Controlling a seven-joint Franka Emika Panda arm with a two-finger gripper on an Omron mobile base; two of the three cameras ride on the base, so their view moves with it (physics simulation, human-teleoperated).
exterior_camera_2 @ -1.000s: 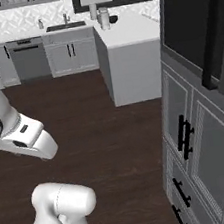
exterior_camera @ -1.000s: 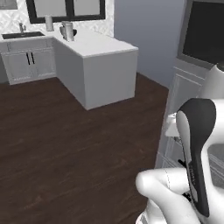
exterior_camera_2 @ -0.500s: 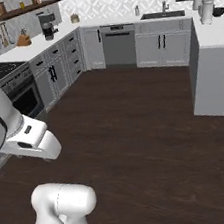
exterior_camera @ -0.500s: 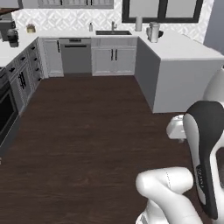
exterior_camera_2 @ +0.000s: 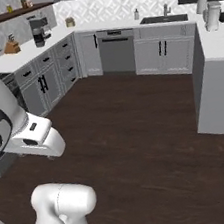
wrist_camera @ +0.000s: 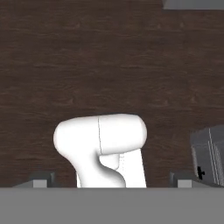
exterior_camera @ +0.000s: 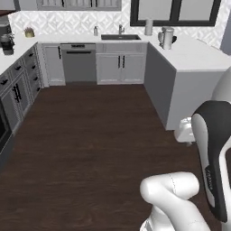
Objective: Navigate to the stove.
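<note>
The stove (exterior_camera_2: 12, 87) is low on the left side of the room, set into the left-hand run of cabinets. From the right base view only a dark sliver of it peeks out from behind the robot's white arm. From the left base view its black front just cuts the left edge (exterior_camera: 2, 130).

The tool (wrist_camera: 113, 183) hangs folded in over the robot's own body, pointing down at the dark wood floor (wrist_camera: 109, 57). Its two tips are spread wide with nothing between them. I would say it is tucked in like that because this job is driving, not handling.

Outward from it, bare floor runs to the far wall, where the dishwasher (exterior_camera: 78, 63) and sink (exterior_camera: 119, 37) sit. A white counter (exterior_camera: 198, 56) carrying a kettle (exterior_camera: 166, 38) juts out on the right. The stove lies left of the tool and a little ahead, so a further turn left looks needed.
</note>
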